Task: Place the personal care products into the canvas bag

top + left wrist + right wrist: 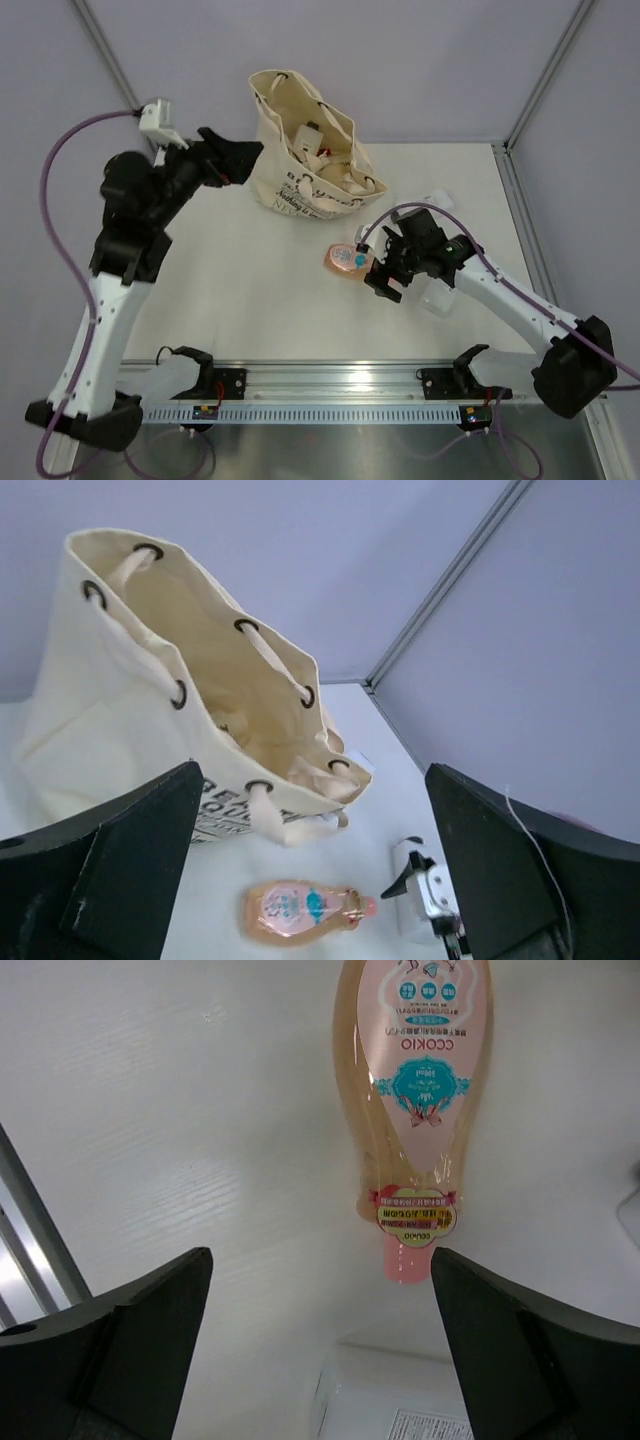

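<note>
The cream canvas bag (300,175) stands open at the back of the table, with several white and beige products (322,148) inside. It also shows in the left wrist view (120,710). A pink-orange bottle (347,261) lies flat on the table in front of the bag, cap toward the right arm, and shows in both wrist views (300,910) (415,1090). My right gripper (385,272) (318,1280) is open and empty just beyond the cap. A flat white product (438,297) (400,1400) lies under it. My left gripper (240,155) (312,810) is open and empty, raised beside the bag's left side.
Another flat white product (440,196) lies on the table right of the bag. The metal frame posts (545,80) stand at the back corners. The rail (340,390) with the arm bases runs along the near edge.
</note>
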You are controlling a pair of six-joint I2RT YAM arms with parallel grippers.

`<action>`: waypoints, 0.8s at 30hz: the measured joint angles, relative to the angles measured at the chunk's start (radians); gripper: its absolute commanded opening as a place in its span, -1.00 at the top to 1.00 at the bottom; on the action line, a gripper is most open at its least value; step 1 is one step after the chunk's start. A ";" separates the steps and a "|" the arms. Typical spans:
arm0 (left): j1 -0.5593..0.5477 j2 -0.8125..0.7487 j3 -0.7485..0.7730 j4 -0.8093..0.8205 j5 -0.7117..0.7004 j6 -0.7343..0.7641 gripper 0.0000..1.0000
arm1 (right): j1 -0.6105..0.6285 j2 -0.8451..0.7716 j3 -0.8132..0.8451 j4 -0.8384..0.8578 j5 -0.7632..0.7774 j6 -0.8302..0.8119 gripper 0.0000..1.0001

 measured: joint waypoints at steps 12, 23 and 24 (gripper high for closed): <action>0.003 -0.768 -0.724 -0.343 -0.179 0.077 -0.98 | 0.072 0.321 0.047 0.154 0.290 0.021 -0.99; 0.004 -0.979 -0.808 -0.425 -0.200 -0.027 -0.98 | 0.072 0.499 0.106 0.166 0.264 -0.073 -0.80; 0.004 -0.979 -0.808 -0.425 -0.200 -0.030 -0.98 | 0.072 0.521 0.119 0.164 0.260 -0.079 -0.67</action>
